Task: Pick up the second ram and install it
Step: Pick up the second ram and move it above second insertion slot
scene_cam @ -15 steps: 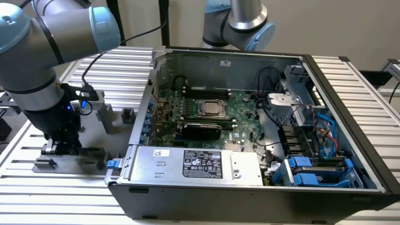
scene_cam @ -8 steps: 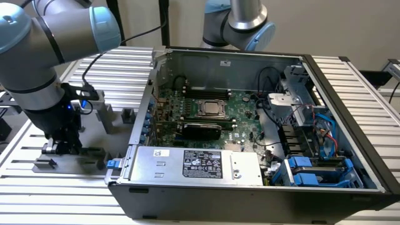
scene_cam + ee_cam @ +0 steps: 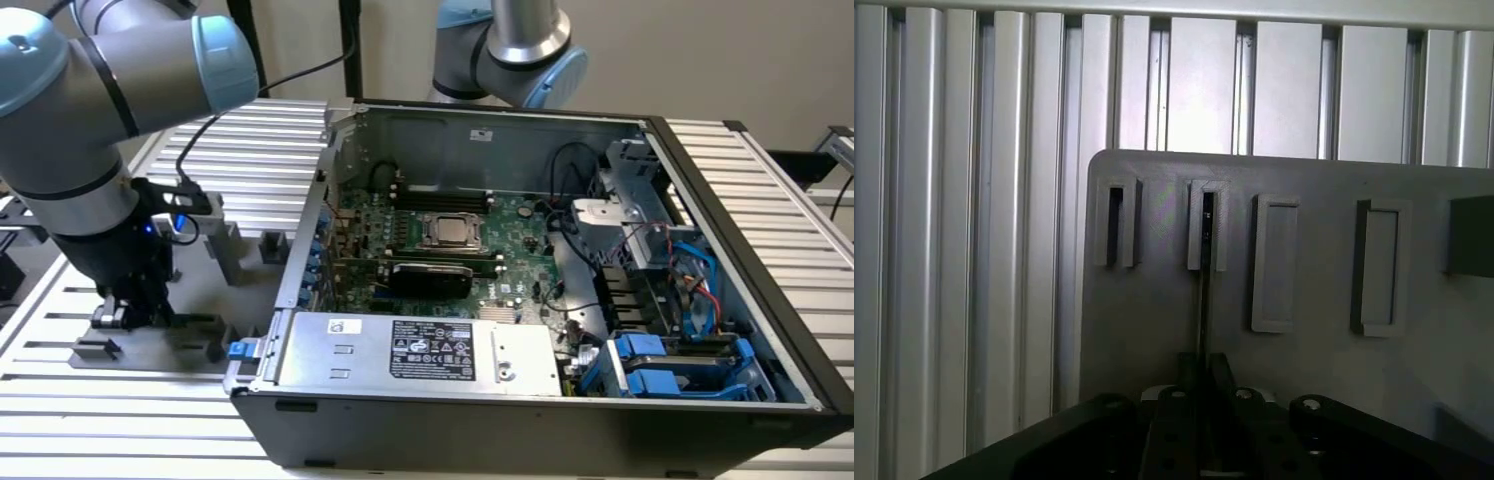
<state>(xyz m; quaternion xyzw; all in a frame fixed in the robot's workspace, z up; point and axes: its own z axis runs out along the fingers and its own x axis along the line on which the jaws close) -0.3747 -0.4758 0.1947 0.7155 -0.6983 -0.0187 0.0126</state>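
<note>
The second ram (image 3: 1205, 290) shows edge-on in the wrist view as a thin dark strip. Its far end stands in a slotted grey block (image 3: 1207, 225) on the grey fixture plate (image 3: 1154, 330). My gripper (image 3: 1204, 368) is low over the plate, with its two black fingers (image 3: 1186, 375) part open on either side of the strip's near end. In the exterior view my gripper (image 3: 131, 310) is down at the fixture plate (image 3: 200, 330) at that view's left, beside the open computer case (image 3: 534, 260). The motherboard's CPU socket (image 3: 454, 232) and dark memory slots (image 3: 441, 192) lie inside the case.
Other grey fixture blocks (image 3: 1275, 262) stand on the plate on a ribbed aluminium table (image 3: 974, 250). The case holds a power supply (image 3: 420, 350), a black expansion card (image 3: 427, 272), cables and blue drive bays (image 3: 667, 365). A second robot arm (image 3: 521, 50) rises behind the case.
</note>
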